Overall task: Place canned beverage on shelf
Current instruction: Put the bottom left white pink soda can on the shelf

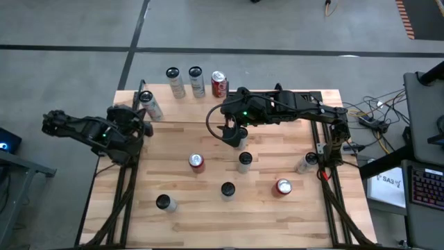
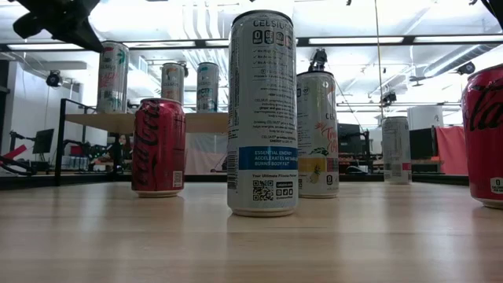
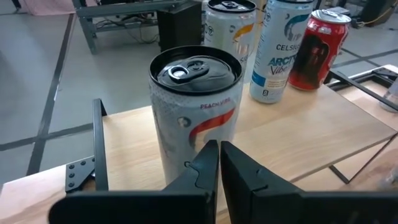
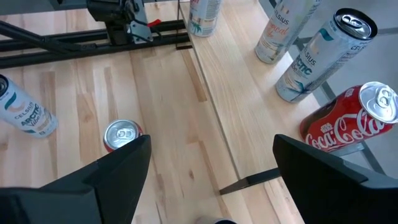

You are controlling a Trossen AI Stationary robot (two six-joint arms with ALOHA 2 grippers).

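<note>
A white Peach Vibe can (image 3: 193,106) stands upright on its base on the shelf (image 3: 298,124), near the shelf's left end (image 1: 150,105). My left gripper (image 3: 217,165) is shut, its fingertips level with the can's upper side wall on the near side. Three more cans stand along the shelf's far edge: two white ones (image 1: 173,81) (image 1: 196,81) and a red one (image 1: 219,84). My right gripper (image 4: 211,180) hangs open above the table, just in front of the shelf's near edge (image 1: 236,133), with nothing between its fingers. My left gripper's shut fingertips (image 3: 211,152) show right in front of the white can's upper side wall (image 3: 180,155), coming level from the near left. Whether they touch the can I cannot tell. The can stands upright on the shelf.
Several cans stand on the tabletop: a red one (image 1: 197,162), white ones (image 1: 245,161) (image 1: 227,189) (image 1: 164,202), another red one (image 1: 283,186), and one by the right arm's base (image 1: 307,162). The shelf's black posts (image 3: 99,143) rise at its corners.
</note>
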